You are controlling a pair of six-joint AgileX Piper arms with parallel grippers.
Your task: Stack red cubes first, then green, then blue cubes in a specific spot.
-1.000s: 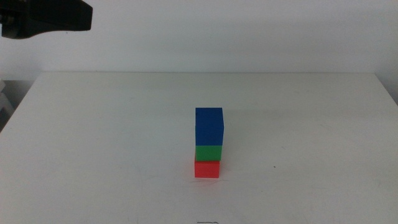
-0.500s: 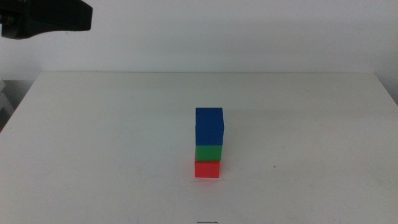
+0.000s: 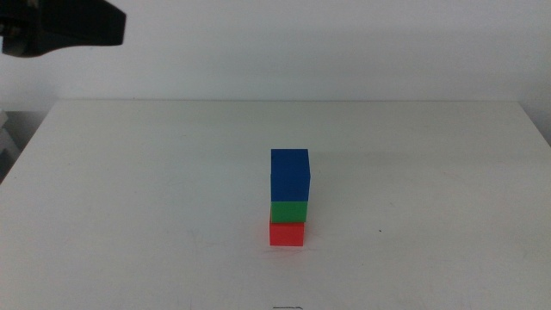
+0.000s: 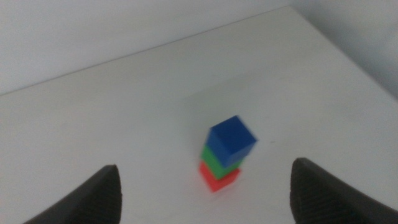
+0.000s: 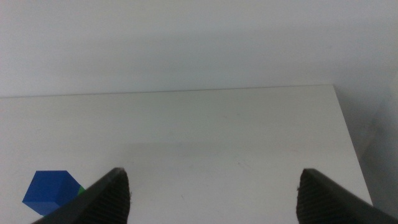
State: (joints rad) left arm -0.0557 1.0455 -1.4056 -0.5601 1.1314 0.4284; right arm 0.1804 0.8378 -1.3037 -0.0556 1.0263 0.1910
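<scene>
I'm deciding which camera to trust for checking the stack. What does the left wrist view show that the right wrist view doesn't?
Only the left wrist view shows the whole stack: red cube on the table, green cube on it, blue cube on top, framed by the open left gripper. Only the right wrist view shows the part-open right gripper. Both show the blue cube and the white table.
</scene>
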